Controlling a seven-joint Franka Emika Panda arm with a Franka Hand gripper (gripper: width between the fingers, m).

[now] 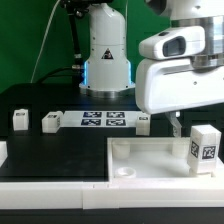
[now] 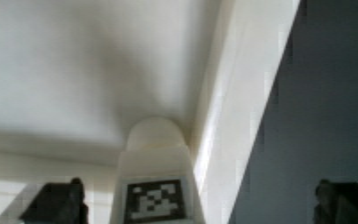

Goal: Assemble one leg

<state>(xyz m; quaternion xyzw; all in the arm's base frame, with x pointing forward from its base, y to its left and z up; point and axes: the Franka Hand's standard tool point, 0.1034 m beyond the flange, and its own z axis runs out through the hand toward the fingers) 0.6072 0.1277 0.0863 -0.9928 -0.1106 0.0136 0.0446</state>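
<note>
A white leg (image 1: pixel 205 148) with a black-and-white tag stands upright on the large white tabletop (image 1: pixel 150 158), near its edge at the exterior view's right. My gripper (image 1: pixel 183 126) hangs just above and beside it, jaws wide apart and holding nothing. In the wrist view the leg (image 2: pixel 153 185) lies between my two dark fingertips (image 2: pixel 55 202), closer to one of them and touching neither. The white tabletop (image 2: pixel 87 80) fills the area behind it, next to the dark table.
Two more white legs (image 1: pixel 20 119) (image 1: pixel 50 122) lie at the exterior view's left. Another leg (image 1: pixel 145 123) sits by the marker board (image 1: pixel 103 121). The robot base (image 1: pixel 105 55) rises behind them.
</note>
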